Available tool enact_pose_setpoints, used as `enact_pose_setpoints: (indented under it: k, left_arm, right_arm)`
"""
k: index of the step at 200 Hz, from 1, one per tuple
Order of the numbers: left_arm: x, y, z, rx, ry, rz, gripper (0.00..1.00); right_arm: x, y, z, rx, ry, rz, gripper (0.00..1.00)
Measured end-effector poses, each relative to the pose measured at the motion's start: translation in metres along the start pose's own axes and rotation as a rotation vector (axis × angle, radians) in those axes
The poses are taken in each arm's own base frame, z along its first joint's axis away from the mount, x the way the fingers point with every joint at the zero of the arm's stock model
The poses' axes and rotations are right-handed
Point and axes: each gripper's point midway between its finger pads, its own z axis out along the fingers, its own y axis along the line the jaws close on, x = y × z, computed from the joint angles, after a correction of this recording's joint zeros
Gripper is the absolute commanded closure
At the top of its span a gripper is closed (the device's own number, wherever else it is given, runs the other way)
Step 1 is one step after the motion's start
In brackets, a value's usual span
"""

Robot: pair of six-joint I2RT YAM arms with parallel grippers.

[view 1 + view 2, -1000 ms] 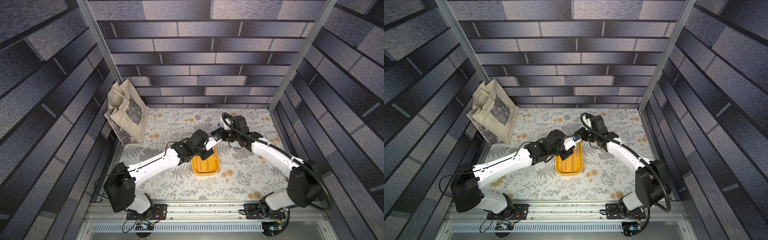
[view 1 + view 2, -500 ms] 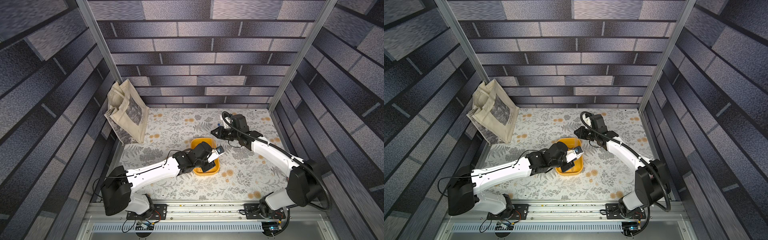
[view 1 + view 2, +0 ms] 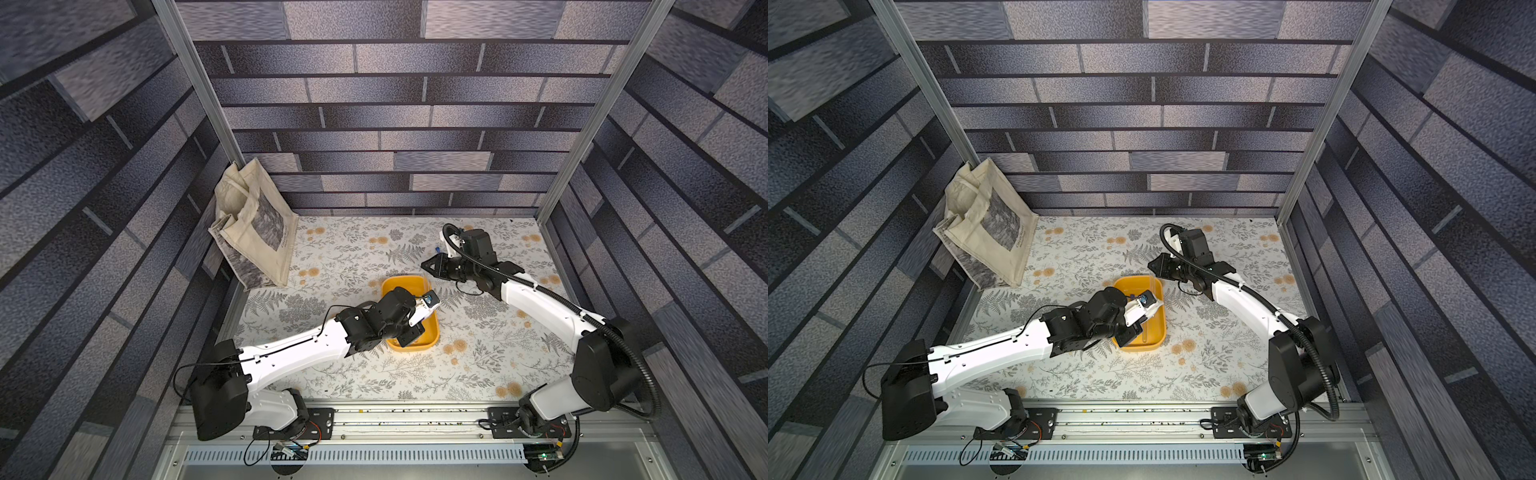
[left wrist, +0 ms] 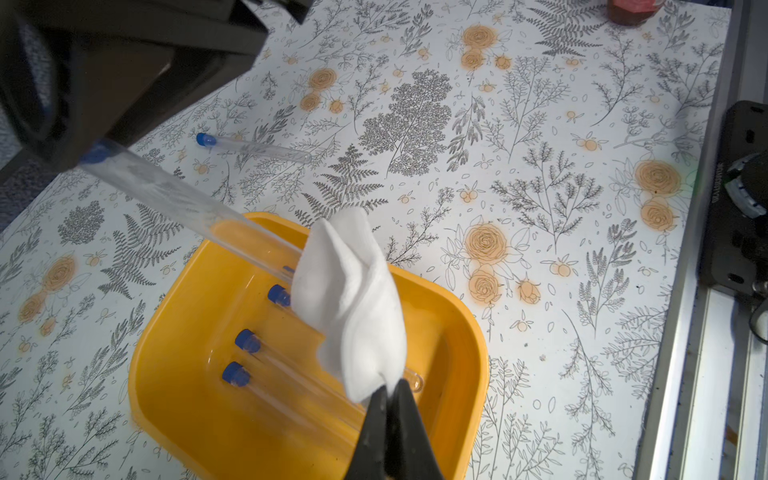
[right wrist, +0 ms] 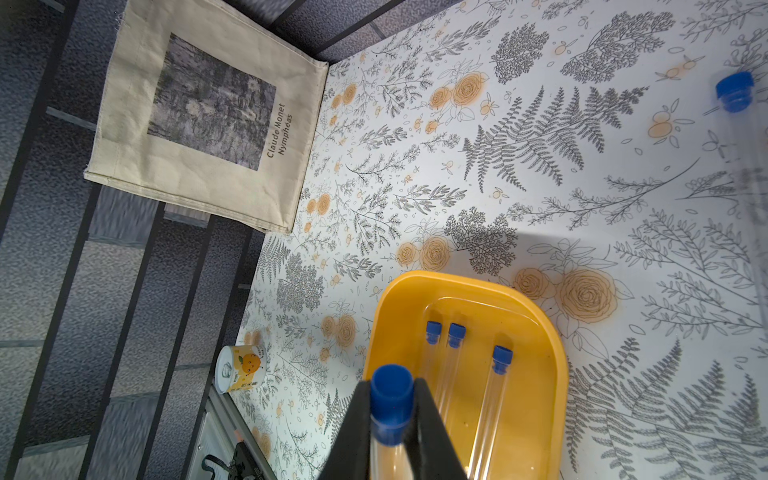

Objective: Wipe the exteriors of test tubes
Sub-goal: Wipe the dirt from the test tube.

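Left fingers: pressed together, pinching the white cloth above the yellow tray
Right fingers: clamped on the capped end of one test tube, slanting over the tray
Tray tubes: three lie inside the tray
Loose tube: on the desk, beyond the tray
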Motion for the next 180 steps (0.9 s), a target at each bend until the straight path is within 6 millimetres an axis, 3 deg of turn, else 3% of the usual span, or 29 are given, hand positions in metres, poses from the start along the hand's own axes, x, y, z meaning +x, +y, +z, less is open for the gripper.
enact_pose_setpoints:
  k: [23,78,112,180]
  left_arm:
    - [0.002,0.013,0.005,-0.021,0.014,-0.025,0.94]
    - [-0.022,0.053,0.016,-0.079,-0.007,-0.08,0.94]
    - [-0.024,0.074,0.015,-0.105,-0.019,-0.11,0.94]
    - [-0.025,0.081,0.017,-0.091,-0.033,-0.127,0.94]
  right_arm:
    - [0.0,0.0,0.0,0.0,0.0,-0.001,0.86]
    - [0.0,0.0,0.0,0.0,-0.001,0.0,0.86]
    - [0.0,0.0,0.0,0.0,0.0,0.0,0.86]
    - [0.001,0.001,0.0,-0.007,0.004,0.0,0.85]
